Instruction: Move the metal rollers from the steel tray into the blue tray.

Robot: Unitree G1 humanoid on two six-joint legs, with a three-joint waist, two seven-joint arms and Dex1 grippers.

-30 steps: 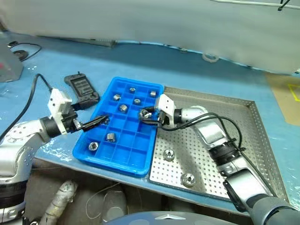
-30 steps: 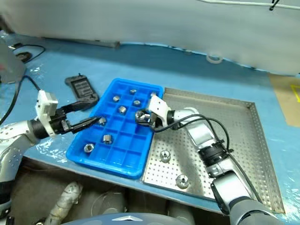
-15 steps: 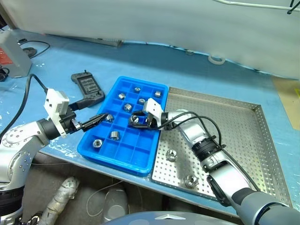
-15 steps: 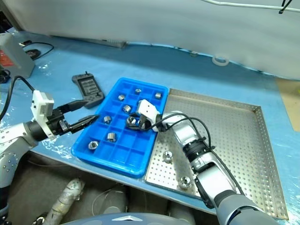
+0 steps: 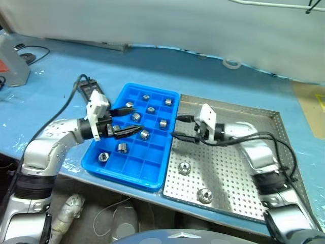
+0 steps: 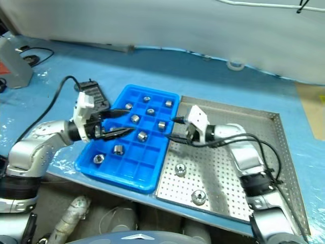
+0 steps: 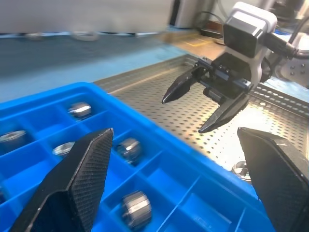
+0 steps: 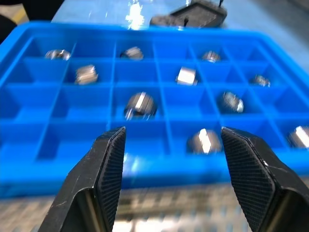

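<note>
The blue tray lies left of the steel tray. Several metal rollers sit in the blue tray's compartments, one of them near its middle. Two rollers rest on the steel tray's perforated floor near its front left. My left gripper hovers open over the blue tray, pointing right, with nothing between its fingers. My right gripper is open and empty over the steel tray's left edge, pointing at the blue tray. In the left wrist view the right gripper faces my open left fingers.
A black remote lies behind the blue tray's left side, partly covered by my left arm. A grey device stands at the far left and a tape roll at the back. The table's front edge runs just below both trays.
The right gripper opened, left its roller in a middle compartment of the blue tray, and drew back right over the steel tray. The left gripper swung right over the blue tray.
</note>
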